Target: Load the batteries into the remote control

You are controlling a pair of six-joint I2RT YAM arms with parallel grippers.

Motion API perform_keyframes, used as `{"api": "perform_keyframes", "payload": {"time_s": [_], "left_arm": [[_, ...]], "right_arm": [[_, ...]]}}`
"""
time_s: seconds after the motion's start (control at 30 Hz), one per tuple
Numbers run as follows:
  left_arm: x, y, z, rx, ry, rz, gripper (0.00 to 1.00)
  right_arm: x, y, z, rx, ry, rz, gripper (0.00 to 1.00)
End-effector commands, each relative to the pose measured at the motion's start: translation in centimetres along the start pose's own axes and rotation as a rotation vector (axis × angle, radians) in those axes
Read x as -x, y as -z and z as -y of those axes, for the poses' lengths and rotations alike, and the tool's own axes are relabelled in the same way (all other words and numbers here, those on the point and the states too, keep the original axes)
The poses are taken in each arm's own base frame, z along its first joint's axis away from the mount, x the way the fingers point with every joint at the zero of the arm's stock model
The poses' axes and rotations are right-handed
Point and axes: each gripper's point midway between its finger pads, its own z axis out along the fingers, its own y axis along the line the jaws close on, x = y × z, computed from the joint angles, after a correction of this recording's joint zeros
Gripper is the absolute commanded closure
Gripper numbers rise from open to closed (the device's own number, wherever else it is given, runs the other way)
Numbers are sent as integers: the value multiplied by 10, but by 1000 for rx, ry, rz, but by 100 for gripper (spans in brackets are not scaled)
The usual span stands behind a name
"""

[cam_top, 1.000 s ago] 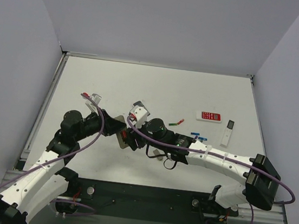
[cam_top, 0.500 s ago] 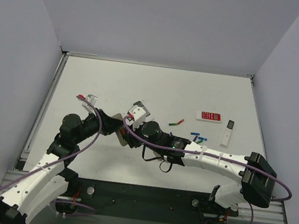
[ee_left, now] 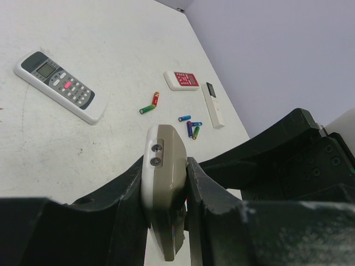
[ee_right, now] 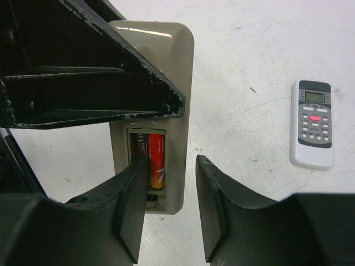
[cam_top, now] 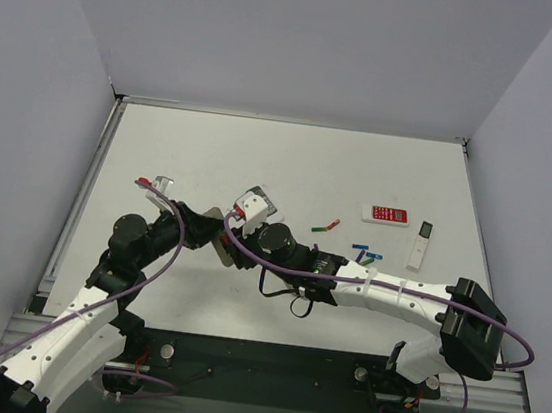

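Count: we see four remotes and seven batteries.

- The remote control [ee_right: 176,61], tan-grey back, is off the surface [ee_left: 111,44] and pinched edge-on in the left gripper [ee_left: 166,164]. Its battery bay faces the right wrist camera.
- One red battery [ee_right: 157,160] sits in the bay.
- We count six loose batteries [ee_left: 189,129] on the surface by the far remotes: a red and green pair, then blue, purple and green ones close together.
- The other remotes are a white remote with grey keypad [ee_left: 58,86], a red flat remote [ee_left: 181,80] and a slim white remote [ee_left: 212,104].

Writing: the battery label and the remote keys are too small to read.

Pose: both arms reach in to mid-surface and meet there. The right arm is stretched left across the front. The right gripper [ee_right: 173,160] has its jaws apart at the bay end of the remote control, one finger [ee_right: 133,210] over the bay and nothing clamped.
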Motion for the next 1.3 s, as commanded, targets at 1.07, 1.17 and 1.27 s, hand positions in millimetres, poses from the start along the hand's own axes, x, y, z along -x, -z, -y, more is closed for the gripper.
{"api": "perform_keyframes", "payload": {"time_s": [1.07,1.17,1.27], "left_arm": [[-13,0,-32,124,35,-31,100],[-16,0,-33,116,29,-41,100],[-17,-1,-29,85,21,-45,100]], "right_arm": [[43,28,46,-89,-74,51,23],[33,44,93,-251,-223,-2,0],[17,61,145,-433,-325,-59,0]]}}
